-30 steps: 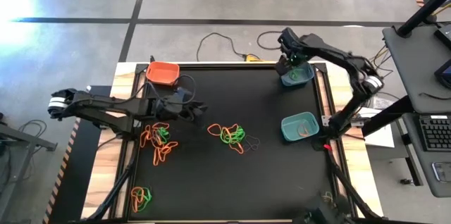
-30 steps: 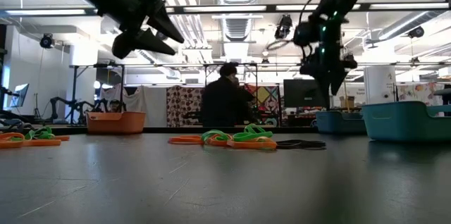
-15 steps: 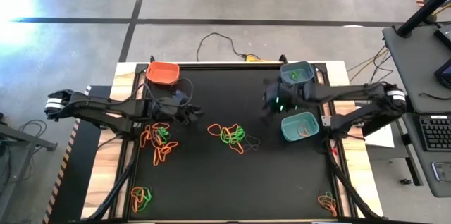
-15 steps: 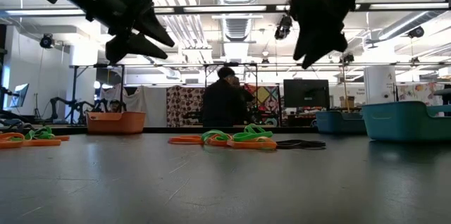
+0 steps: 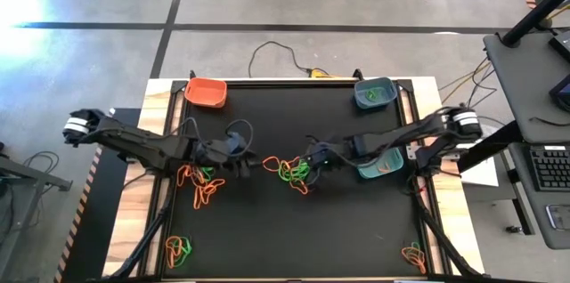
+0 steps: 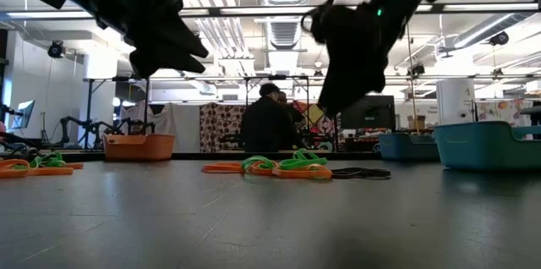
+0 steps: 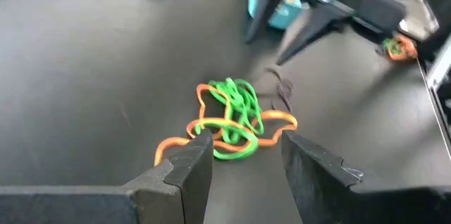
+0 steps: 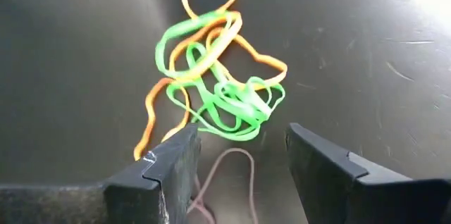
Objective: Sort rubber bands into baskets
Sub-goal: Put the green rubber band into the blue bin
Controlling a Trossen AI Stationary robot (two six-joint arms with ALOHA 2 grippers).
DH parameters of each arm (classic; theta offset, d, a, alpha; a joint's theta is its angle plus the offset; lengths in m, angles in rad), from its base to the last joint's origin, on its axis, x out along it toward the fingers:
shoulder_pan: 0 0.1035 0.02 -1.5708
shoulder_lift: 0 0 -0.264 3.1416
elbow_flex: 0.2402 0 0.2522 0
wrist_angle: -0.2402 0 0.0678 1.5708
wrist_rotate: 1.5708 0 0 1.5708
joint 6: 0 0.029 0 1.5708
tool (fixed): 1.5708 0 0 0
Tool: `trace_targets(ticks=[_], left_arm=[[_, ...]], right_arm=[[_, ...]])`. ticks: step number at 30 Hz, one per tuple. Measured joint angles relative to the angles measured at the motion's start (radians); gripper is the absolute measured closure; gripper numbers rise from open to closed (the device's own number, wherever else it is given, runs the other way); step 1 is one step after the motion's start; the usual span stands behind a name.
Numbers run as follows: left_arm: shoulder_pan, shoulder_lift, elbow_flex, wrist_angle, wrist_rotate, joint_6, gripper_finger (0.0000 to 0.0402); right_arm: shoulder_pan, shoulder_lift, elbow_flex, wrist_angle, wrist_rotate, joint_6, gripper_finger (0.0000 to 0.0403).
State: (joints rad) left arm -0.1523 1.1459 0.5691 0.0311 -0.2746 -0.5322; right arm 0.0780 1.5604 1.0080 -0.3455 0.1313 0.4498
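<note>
The central tangle of rubber bands [image 5: 290, 171], orange, green and probably one dark, is lying on the tabletop [image 5: 267, 230] between both grippers. The right gripper [image 5: 313, 159] is hovering just beside it, fingers wide apart and empty; the left gripper [image 5: 252, 164] is facing it likewise. Three other clusters are lying around. Three baskets are standing: orange [image 5: 206, 92], blue [image 5: 374, 93], teal [image 5: 385, 164].

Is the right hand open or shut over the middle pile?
Open. In its wrist view, the right hand shows a clear gap between its fingers, empty, with the tangled bands beyond.
</note>
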Motion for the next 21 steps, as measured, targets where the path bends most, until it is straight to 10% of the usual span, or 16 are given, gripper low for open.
trace_targets(ticks=[13, 21], left_arm=[[-0.020, 0.254, -0.042, 0.225, -0.006, -0.047, 0.0248], [-0.021, 0.397, -0.043, 0.268, -0.007, -0.064, 0.0248]], right_arm=[[-0.011, 0.160, 0.003, 0.039, -0.038, 0.074, 0.0209], [-0.015, 0.177, 0.003, 0.103, -0.030, 0.043, 0.0290]])
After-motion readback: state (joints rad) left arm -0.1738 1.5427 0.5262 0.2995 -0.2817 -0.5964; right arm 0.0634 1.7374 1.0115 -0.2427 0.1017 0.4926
